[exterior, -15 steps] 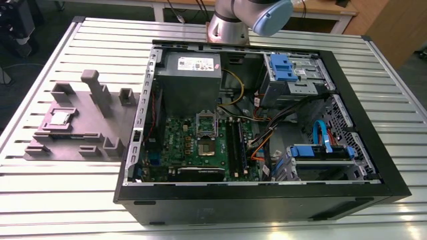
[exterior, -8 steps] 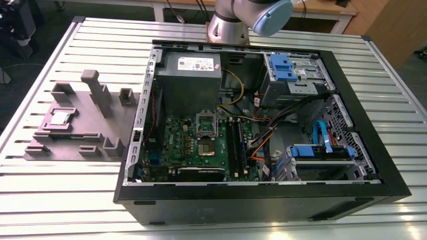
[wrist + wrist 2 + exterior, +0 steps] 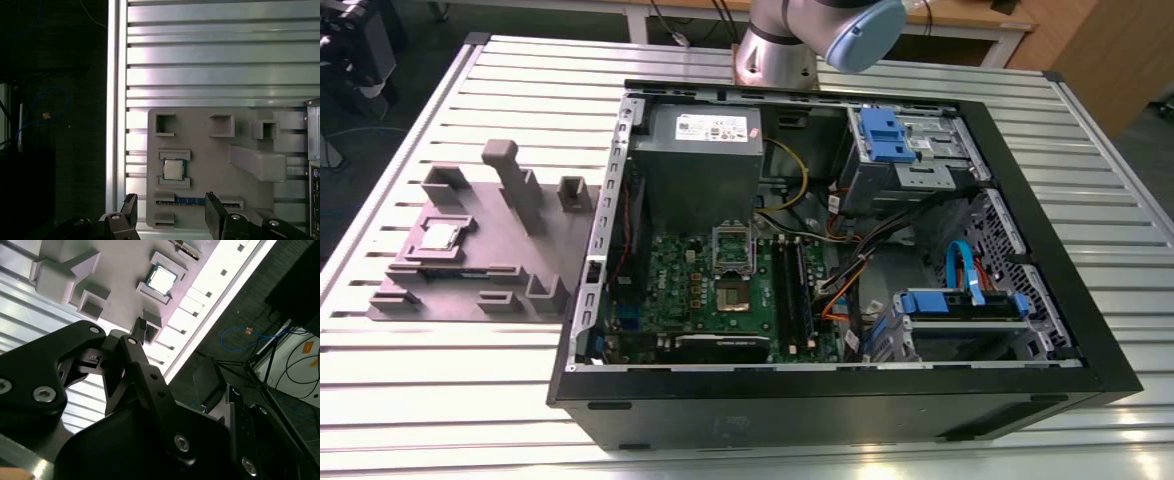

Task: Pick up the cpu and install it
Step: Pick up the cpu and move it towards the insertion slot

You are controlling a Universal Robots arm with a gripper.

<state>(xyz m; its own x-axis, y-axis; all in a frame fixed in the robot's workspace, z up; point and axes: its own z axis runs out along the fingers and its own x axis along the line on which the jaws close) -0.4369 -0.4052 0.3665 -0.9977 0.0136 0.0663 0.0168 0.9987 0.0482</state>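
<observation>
A ribbed aluminium table (image 3: 440, 400) carries an open black computer case (image 3: 854, 405) just beside a purple-grey plastic tray (image 3: 480, 285) of raised blocks. The square, silvery-topped cpu (image 3: 173, 169) lies in a framed pocket of that tray. Over the tray, the gripper (image 3: 170, 200) spreads its black fingers (image 3: 214, 215) wide, apparently grasping nothing.

No text reads legibly from here. White label (image 3: 708, 127) on the grey metal box (image 3: 698, 175) inside the computer case (image 3: 854, 405): dark print, too small to make out. Any marking on the cpu (image 3: 173, 169) top is too faint to tell in the first wrist view.
</observation>
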